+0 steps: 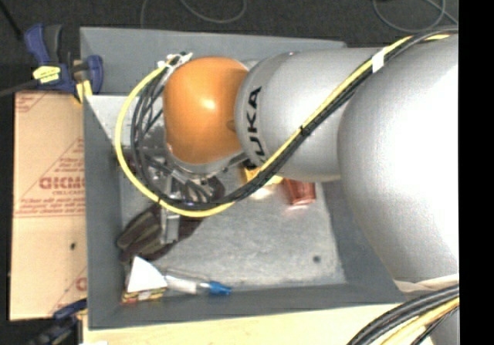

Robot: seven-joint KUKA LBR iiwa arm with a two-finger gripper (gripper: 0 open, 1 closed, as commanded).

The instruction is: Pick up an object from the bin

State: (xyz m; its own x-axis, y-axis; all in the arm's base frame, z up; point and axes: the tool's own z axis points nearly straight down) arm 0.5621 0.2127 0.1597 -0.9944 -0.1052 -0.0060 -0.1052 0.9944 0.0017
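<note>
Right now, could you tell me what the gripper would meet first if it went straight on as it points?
Probably the dark, rounded thing just below the gripper at the left of the bin; depth is unclear.

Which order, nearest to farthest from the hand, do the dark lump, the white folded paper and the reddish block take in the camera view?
1. Dark lump, right beside the hand, at left.
2. White folded paper, lower left corner.
3. Reddish block, well off to the right.

One each: pen (197, 285), white wedge (144, 274), dark lump (139, 233), red block (299, 191).
</note>
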